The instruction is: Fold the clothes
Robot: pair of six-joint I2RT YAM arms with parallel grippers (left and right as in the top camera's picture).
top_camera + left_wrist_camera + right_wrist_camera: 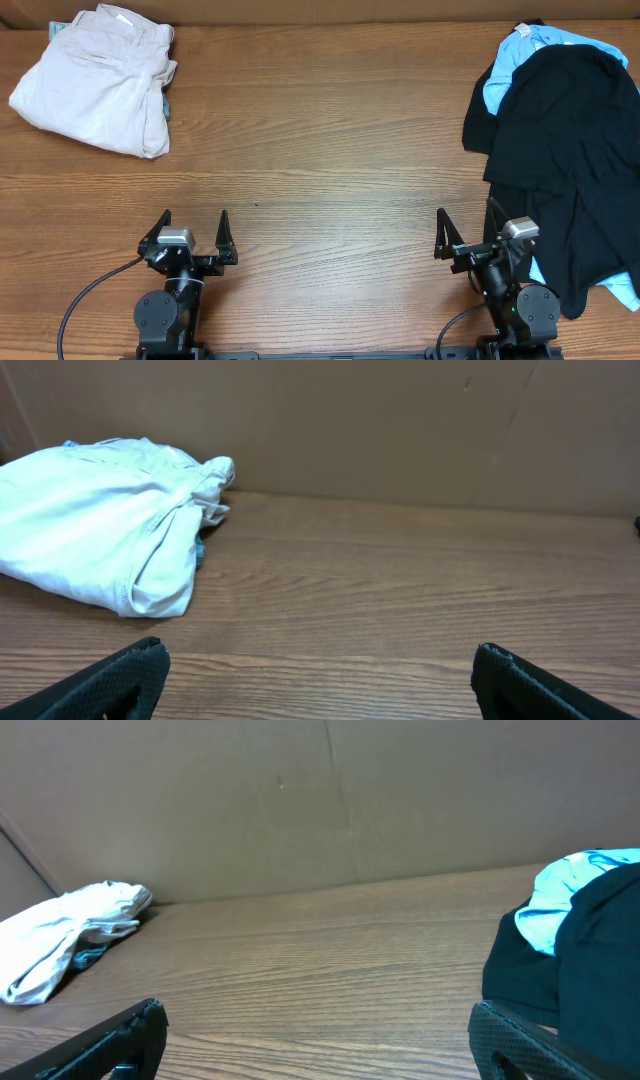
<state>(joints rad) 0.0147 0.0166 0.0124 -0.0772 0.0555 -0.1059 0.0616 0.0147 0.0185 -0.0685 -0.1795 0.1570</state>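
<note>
From overhead, the left claw (193, 215) and the right claw (465, 212) both hang well above the counter (320, 150), jaws spread wide and holding nothing. The black T-shirt (575, 150) lies heaped just ahead and to the outer side of the right claw, its lower edge trailing down beside that arm. A light blue tee (515, 60) peeks out from under it at the far end. I cannot tell whether the black heap is one garment or two. The beige trousers (95, 80) lie well ahead of the left claw, off to its outer side.

In the left wrist view, the fingers (120, 680) stand far apart over bare wood, with only the trousers ahead on the left.

In the right wrist view, the claw is equally wide and empty. The black cloth (590, 950) bulks up close on the right, with the blue tee (560, 895) behind it.

The shirt looks light, limp and prone to bunching, so it will likely drag and sag when lifted. A pinch at a hem edge or shoulder seam seems best, taking only the top layer.
</note>
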